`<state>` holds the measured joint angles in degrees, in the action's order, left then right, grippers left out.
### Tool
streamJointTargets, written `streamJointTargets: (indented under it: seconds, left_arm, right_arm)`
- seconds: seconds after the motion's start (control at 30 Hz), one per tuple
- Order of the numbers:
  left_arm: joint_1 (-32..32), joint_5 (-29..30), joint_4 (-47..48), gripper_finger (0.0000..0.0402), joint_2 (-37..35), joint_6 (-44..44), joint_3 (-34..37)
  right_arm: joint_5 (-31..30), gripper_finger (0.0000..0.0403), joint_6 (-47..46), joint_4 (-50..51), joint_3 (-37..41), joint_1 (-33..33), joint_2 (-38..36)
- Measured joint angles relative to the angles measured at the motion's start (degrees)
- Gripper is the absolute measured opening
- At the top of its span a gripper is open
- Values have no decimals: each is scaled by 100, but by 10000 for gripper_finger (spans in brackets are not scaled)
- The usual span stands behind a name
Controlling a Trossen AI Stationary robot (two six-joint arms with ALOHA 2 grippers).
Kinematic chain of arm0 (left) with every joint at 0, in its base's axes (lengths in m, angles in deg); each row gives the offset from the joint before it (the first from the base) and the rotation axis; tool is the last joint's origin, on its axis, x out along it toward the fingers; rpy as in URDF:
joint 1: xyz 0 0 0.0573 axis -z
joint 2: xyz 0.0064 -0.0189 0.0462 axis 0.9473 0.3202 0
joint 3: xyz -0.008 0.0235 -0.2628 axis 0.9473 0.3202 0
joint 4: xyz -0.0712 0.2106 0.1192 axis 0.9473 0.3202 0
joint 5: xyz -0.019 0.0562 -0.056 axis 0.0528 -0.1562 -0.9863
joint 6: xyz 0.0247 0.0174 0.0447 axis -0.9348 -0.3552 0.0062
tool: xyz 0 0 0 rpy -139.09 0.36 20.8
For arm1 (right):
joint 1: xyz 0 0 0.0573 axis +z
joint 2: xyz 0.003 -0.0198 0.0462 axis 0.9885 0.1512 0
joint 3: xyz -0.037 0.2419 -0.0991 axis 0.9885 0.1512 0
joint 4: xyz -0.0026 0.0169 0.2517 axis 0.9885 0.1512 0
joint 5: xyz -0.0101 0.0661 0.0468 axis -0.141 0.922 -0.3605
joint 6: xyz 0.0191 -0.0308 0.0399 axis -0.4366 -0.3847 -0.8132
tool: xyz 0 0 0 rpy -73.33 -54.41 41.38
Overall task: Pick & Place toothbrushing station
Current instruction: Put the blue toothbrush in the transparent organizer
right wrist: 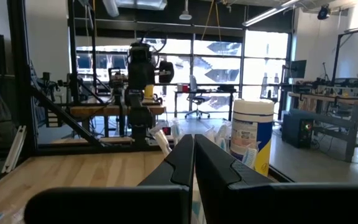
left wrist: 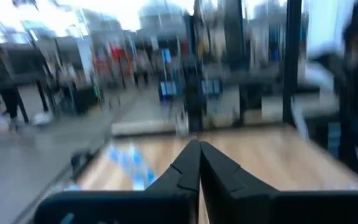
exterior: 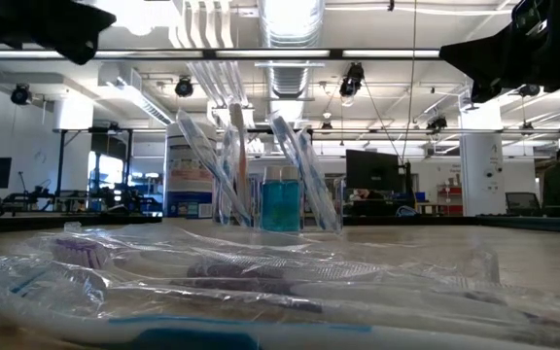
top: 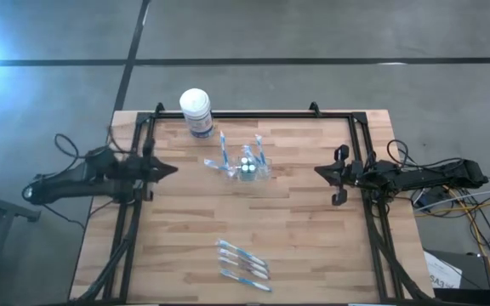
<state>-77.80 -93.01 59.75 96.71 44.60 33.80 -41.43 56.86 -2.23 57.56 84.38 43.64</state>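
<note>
High view, surface: a pale wooden plank table inside a black frame, on a grey concrete floor.
High view, cup: the small clear plastic cup stands a little behind the table's centre, with slim blue-and-white toothbrushes leaning out of it and fanning toward the far edge.
High view, loose brushes: four wrapped toothbrushes lie near the front edge, side by side, long axes running roughly left to right (slightly slanted).
High view, tub: a white-lidded tub with a blue label stands at the far edge, behind and left of the cup.
High view, arms: the left gripper hangs over the table's left side, the right gripper over its right side, both well apart from the cup.
Low view, room: an open workshop with ceiling ducts, lights and monitors; the cup's brushes stand tilted, and clear wrappers fill the foreground.
Left wrist view, jaws: the left gripper's fingers meet tip to tip, holding nothing (view blurred).
Right wrist view, jaws: the right gripper's fingers are pressed together on nothing; the tub stands beyond.
</note>
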Motion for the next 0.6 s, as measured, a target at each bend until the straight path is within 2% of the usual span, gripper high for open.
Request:
streamJointTargets:
  seconds: [0.07, 0.17, 0.33, 0.6]
  left_arm:
    - [0, 12, -521, 5, -189, 284, 328]
    - [0, -6, -821, 5, -361, 465, 764]
    - [0, -26, -898, 3, -477, 438, 1075]
    - [0, -734, -898, 3, -493, 242, 1344]
  right_arm:
    - [1, 8, 2, 5, 0, 2, 0]
    - [-3, 8, 7, 7, 0, 2, 0]
    - [-36, 8, -73, 13, 0, 0, 23]
    - [-54, 8, -697, -23, 0, 0, 402]
